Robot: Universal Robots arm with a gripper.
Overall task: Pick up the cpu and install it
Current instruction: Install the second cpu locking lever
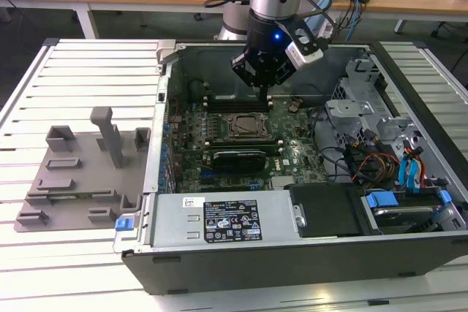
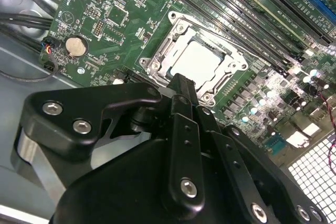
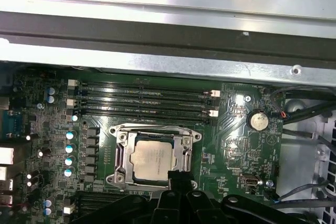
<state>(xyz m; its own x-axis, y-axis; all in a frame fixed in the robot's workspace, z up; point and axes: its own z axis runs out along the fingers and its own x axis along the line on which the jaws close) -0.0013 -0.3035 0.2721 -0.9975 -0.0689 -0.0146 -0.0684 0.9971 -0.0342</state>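
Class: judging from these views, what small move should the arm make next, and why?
Probably lift the gripper straight up, clear of the socket. The cpu already lies flat inside the metal frame in both wrist views, and the fingertips sit at its edge.

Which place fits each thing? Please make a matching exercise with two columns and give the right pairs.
Things:
1. cpu
2. grey tray
3. round battery
4. gripper

Places:
A. on the slatted table, outside the computer case
B. above the motherboard, inside the case
C. in the metal-framed socket
D. on the green board, beside the socket

Pairs: 1-C, 2-A, 3-D, 4-B
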